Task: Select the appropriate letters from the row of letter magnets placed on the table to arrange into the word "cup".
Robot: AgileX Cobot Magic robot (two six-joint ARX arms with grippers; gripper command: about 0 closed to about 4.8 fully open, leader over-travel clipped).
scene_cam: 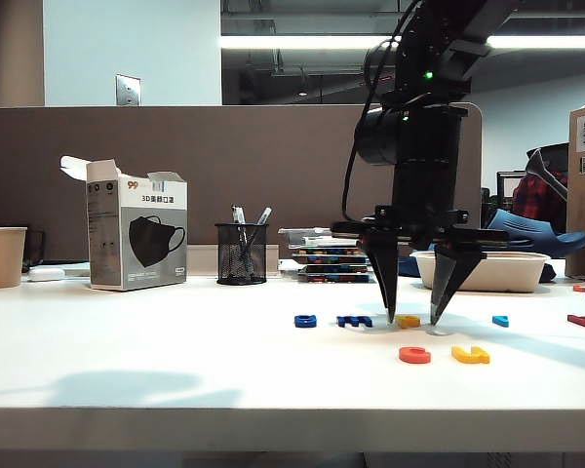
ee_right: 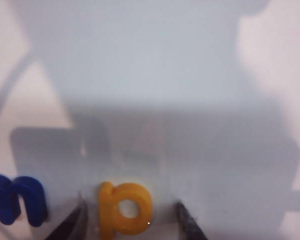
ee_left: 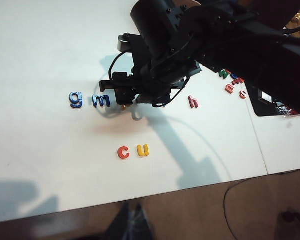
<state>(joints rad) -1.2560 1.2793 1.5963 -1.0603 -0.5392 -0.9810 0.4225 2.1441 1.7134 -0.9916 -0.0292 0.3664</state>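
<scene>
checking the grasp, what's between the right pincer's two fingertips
The yellow p lies on the white table between the right pincer fingertips, with the jaws apart on either side. The right wrist view shows this best.

In the left wrist view, the right end effector [ee_left: 124, 102] hides most of the yellow p [ee_left: 124, 106].

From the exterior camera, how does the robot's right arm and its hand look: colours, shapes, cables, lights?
The right arm is matte black, built from rounded cylindrical housings. A black cable loops down its side, and a small green light glows near the top. The right hand has a flat black crossbar carrying two long black fingers that taper to narrow points. The left hand is not in view.
</scene>
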